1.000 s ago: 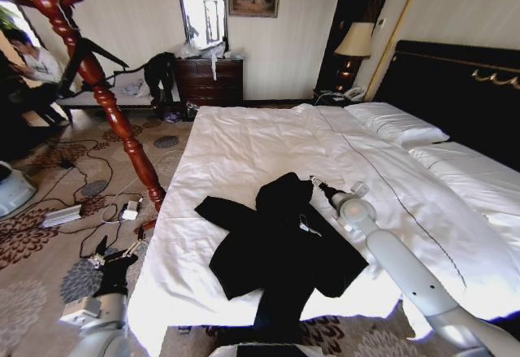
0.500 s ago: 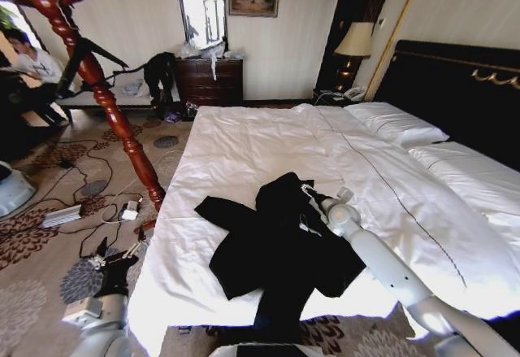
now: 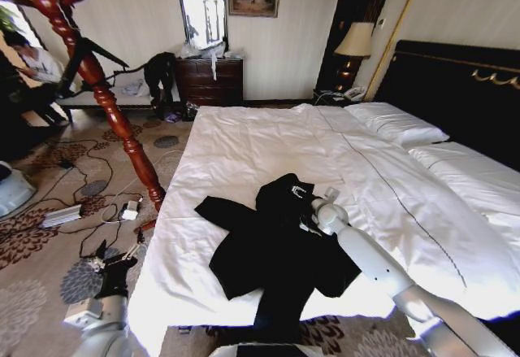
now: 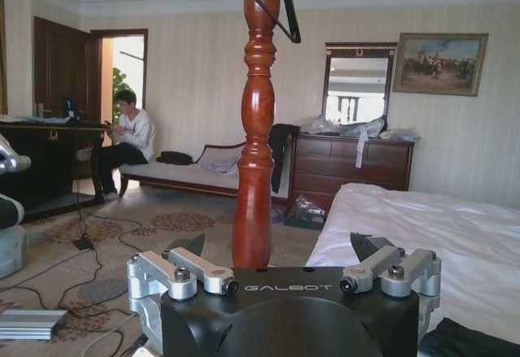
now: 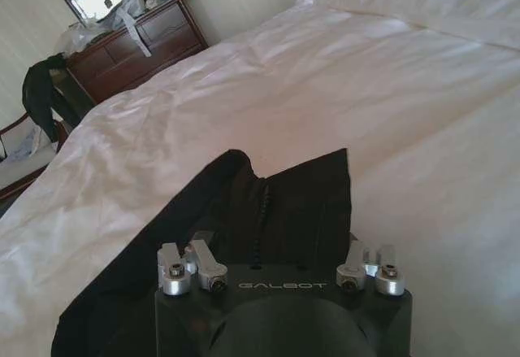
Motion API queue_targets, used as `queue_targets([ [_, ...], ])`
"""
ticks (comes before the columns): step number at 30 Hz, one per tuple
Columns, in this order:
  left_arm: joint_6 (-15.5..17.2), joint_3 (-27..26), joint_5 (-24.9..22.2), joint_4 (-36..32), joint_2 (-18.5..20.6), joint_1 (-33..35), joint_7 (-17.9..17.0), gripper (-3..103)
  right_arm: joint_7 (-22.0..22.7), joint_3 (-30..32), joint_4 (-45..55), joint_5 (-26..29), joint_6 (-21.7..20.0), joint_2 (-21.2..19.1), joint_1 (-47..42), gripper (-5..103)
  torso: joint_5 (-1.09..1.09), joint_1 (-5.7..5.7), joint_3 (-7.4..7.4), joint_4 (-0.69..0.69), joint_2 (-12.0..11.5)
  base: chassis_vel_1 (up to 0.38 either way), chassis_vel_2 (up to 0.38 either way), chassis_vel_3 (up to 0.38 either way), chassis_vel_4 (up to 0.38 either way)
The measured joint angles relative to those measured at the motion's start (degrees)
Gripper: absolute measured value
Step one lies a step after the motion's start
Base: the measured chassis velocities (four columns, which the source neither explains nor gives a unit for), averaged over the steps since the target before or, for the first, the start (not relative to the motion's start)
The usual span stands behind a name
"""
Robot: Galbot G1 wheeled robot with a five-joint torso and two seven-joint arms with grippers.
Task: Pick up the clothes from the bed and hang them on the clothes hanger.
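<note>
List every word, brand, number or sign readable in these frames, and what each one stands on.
"GALBOT": on the black housing of the left gripper, seen in the left wrist view.
"GALBOT": on the black housing of the right gripper, over the clothes.
The framed painting shows no readable text. Nothing else legible.

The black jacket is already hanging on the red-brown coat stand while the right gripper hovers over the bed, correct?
Not quite. The black jacket lies spread on the bed, as the head view shows, not on the coat stand. The right gripper does hover over the bed, at the jacket's collar.
</note>
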Motion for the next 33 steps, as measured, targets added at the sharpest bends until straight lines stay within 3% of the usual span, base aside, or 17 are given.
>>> queue_targets([
  [9,0.0,0.1,-0.1,-0.1,0.5,0.0,-0.1,100,-2.4,0.1,2.6,-2.6,0.5,-2.4,-1.4,37,0.0,0.0,0.0,0.0,0.0,0.0,0.0,0.0,0.0],
  [11,0.0,0.1,-0.1,-0.1,0.6,0.0,-0.1,100,-3.2,0.0,2.7,-2.9,0.8,-2.6,-1.5,37,0.0,0.0,0.0,-0.01,0.0,0.0,0.0,0.0,0.0],
  [13,0.0,0.1,-0.1,-0.2,0.7,0.1,-0.2,100,-5.4,-0.5,2.7,-3.5,1.7,-2.8,-1.5,26,0.0,0.0,0.0,-0.01,0.0,0.0,0.0,0.0,0.0],
  [14,0.0,0.1,-0.1,-0.2,0.7,0.1,-0.2,100,-5.4,-0.5,2.7,-3.5,1.7,-2.8,-1.5,26,0.0,0.0,0.0,-0.01,0.0,0.0,0.0,0.0,0.0],
  [18,0.1,-0.1,-0.2,-0.3,0.9,0.1,-0.3,100,-6.0,-1.4,2.9,-5.3,2.6,-3.1,-0.5,5,0.01,0.0,0.0,0.01,0.0,0.0,0.0,0.0,0.0],
  [24,0.1,-0.2,-0.6,-0.5,0.9,0.1,-0.4,100,-7.2,0.0,7.1,-10.2,4.0,-5.5,-0.4,0,0.01,0.0,0.0,0.0,0.0,0.0,0.0,0.0,0.0],
  [26,0.2,-0.4,-1.1,-0.5,0.9,-0.2,-0.4,100,-9.2,1.5,11.3,-13.2,5.1,-8.4,-0.4,0,0.01,0.0,0.0,0.0,0.0,0.0,0.0,0.0,0.0],
  [29,1.2,-0.7,-3.8,-1.1,1.2,-1.1,-0.9,100,-10.0,3.7,17.6,-12.6,6.0,-13.3,0.3,0,0.01,0.0,0.0,-0.01,0.0,0.0,0.0,0.0,0.0],
  [30,1.2,-0.7,-3.8,-1.1,1.2,-1.1,-0.9,100,-10.0,3.7,17.6,-12.6,6.0,-13.3,0.3,0,0.01,0.0,0.0,-0.01,0.0,0.0,0.0,0.0,0.0],
  [33,3.7,0.4,-9.9,-3.0,3.6,-1.7,-1.6,100,-10.7,6.1,23.5,-9.3,6.9,-18.5,2.3,0,-0.01,0.0,0.0,0.01,0.0,0.0,0.0,0.0,0.0],
])
